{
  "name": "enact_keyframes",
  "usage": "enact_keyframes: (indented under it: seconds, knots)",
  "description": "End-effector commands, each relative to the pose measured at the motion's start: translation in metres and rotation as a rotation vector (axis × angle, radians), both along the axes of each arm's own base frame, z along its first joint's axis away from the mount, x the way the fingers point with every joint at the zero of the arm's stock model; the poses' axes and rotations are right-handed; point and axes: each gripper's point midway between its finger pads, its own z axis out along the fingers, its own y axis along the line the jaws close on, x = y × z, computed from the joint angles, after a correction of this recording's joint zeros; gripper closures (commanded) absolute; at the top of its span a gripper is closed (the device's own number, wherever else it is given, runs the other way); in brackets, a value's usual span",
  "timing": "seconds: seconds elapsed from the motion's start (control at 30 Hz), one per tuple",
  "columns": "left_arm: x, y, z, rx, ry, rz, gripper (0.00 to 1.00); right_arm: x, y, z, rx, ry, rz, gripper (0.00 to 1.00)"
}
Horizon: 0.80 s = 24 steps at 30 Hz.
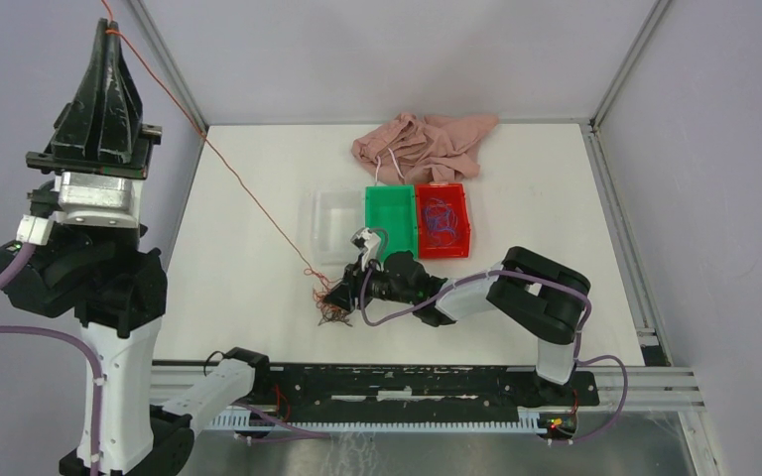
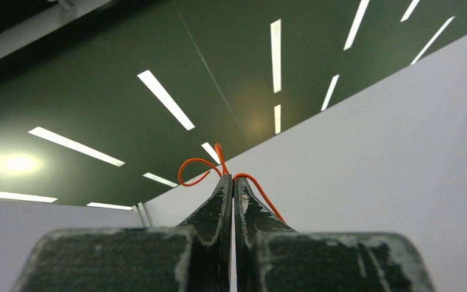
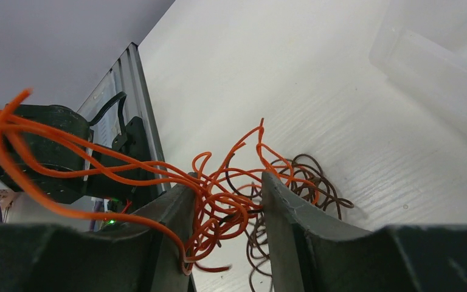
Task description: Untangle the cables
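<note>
The cables [image 1: 332, 309] form a small orange and dark-brown tangle on the white table, in front of the bins. One orange strand [image 1: 248, 193] runs taut from the tangle up to the far left. My left gripper [image 1: 109, 28] is raised high there, pointing upward, shut on that strand. The left wrist view shows the orange cable [image 2: 194, 163] looping out of the closed left gripper [image 2: 231, 178]. My right gripper [image 1: 342, 295] lies low at the tangle. In the right wrist view the right gripper [image 3: 228, 179] stands open, with orange loops [image 3: 231, 207] between its fingers and brown loops [image 3: 316, 182] just beyond.
Behind the tangle stand a clear bin [image 1: 337, 220], a green bin [image 1: 390, 213] and a red bin [image 1: 459, 213] holding blue-purple cables [image 1: 441, 220]. A pink cloth [image 1: 422, 147] lies at the back. The clear bin [image 3: 438, 67] is close to the right gripper.
</note>
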Motion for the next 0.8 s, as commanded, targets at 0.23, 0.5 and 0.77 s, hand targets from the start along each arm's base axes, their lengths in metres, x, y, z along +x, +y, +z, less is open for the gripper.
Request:
enact_keyframes:
  seconds: [0.23,0.5,0.77]
  knots:
    - [-0.072,0.045,0.078,-0.153,-0.348,0.168,0.97,0.003,-0.016,-0.033,-0.092,0.015,-0.068,0.49]
    - [-0.052,0.037,0.073,-0.113,-0.319,0.187,0.97,0.006,-0.026,-0.017,-0.113,-0.027,-0.091,0.43]
    - [-0.009,0.022,0.048,-0.085,-0.119,0.106,0.97,-0.011,-0.042,0.033,-0.026,-0.137,-0.024,0.28]
